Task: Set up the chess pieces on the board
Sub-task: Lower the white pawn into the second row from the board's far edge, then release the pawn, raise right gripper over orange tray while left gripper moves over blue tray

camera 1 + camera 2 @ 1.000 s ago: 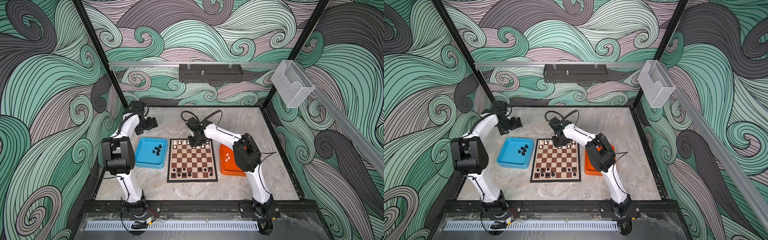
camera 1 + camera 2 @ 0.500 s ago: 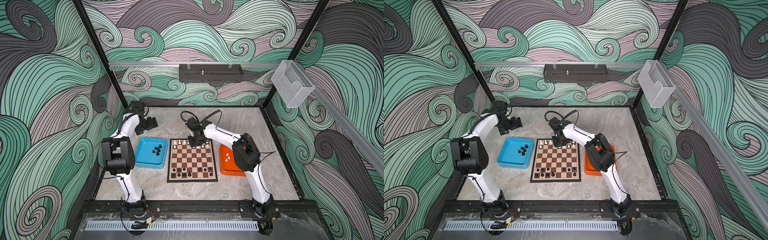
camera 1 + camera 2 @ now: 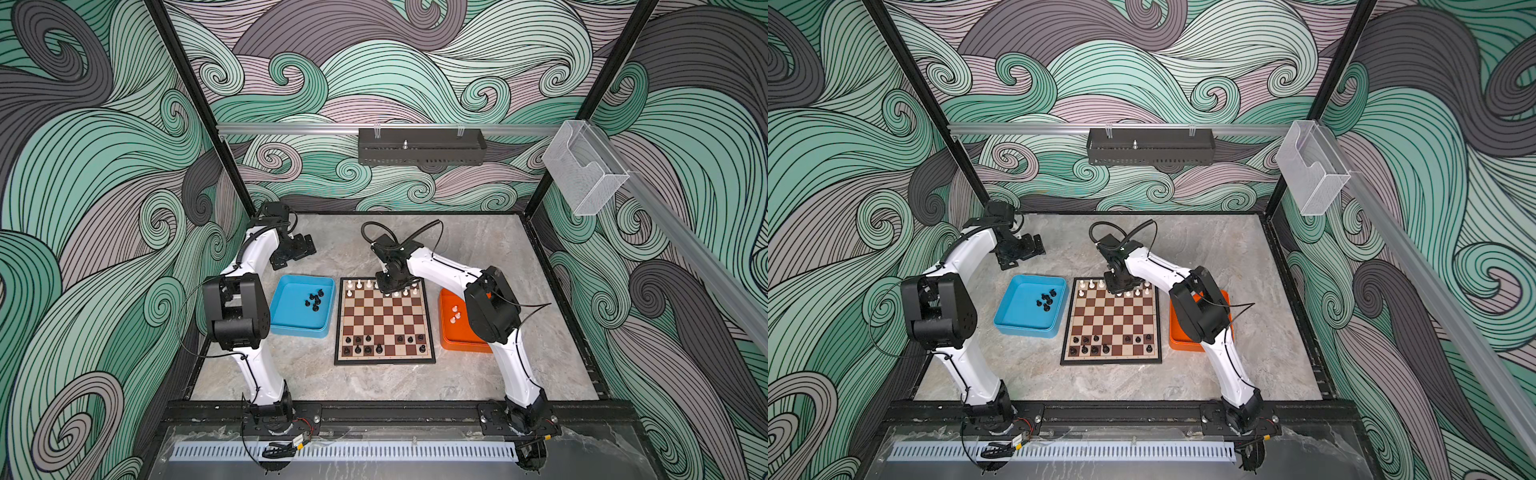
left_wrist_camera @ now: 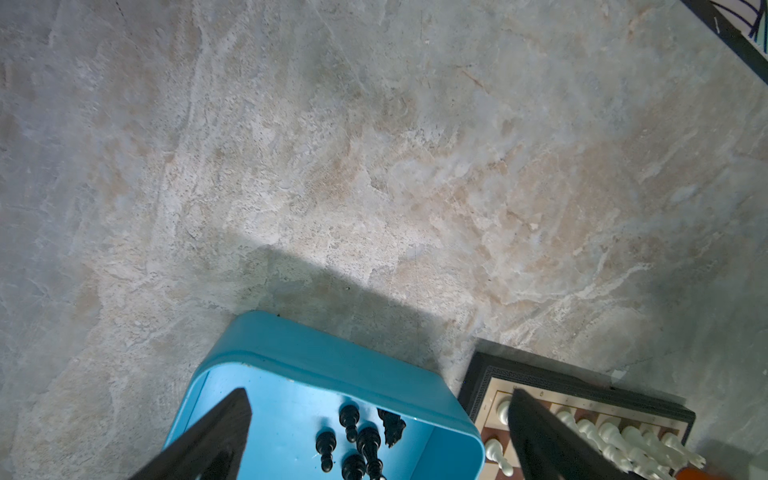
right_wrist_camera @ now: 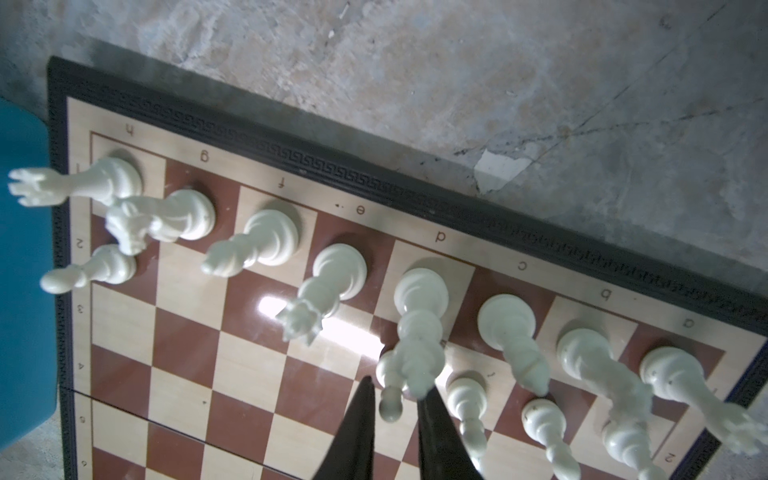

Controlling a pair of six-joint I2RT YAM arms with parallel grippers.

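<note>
The board (image 3: 384,328) (image 3: 1113,328) lies in the middle of the table. White chess pieces (image 3: 359,286) fill its far rows and black ones (image 3: 368,345) stand on its near rows. My right gripper (image 3: 390,291) (image 5: 395,388) hangs over the far rows, open by a narrow gap. A white pawn (image 5: 390,405) stands on the board (image 5: 187,353) between its fingertips, with a sliver of space on each side. My left gripper (image 3: 305,245) (image 4: 377,394) hovers wide open and empty behind the blue tray (image 3: 291,320). Several black pieces (image 4: 357,440) lie in the tray.
An orange tray (image 3: 451,336) to the right of the board holds a few white pieces (image 3: 455,316), and my right arm partly covers it. The blue tray's rim (image 4: 332,361) sits close to the board's corner (image 4: 482,374). Cage posts and walls enclose the table.
My right gripper's jaws have parted slightly around the white pawn. Neither arm has visibly moved.
</note>
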